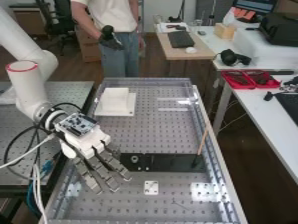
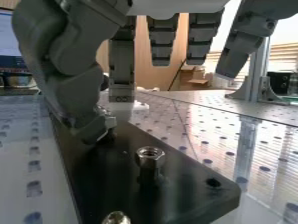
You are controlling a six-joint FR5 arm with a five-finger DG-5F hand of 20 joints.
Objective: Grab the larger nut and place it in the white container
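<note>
Seen close up in the wrist view, the nut (image 2: pixel 150 156) sits on an upright threaded bolt on the black plate (image 2: pixel 189 197), its flat sides plain to us; a rounded metal piece (image 2: pixel 116 218) lies near it, and we cannot tell which is larger. From the high view we find the white container (image 1: pixel 116 101) farther along the perforated tabletop (image 1: pixel 166 212), beyond the plate. A wooden stick (image 1: pixel 202 142) stands tilted at the plate's other end, and a small white square (image 1: pixel 151 187) lies near its long edge. The robot hand (image 1: pixel 88 145) is partly closed, fingers extended, the thumb (image 2: pixel 80 97) bent low over the plate. We see the nut near the thumb, apart from it.
</note>
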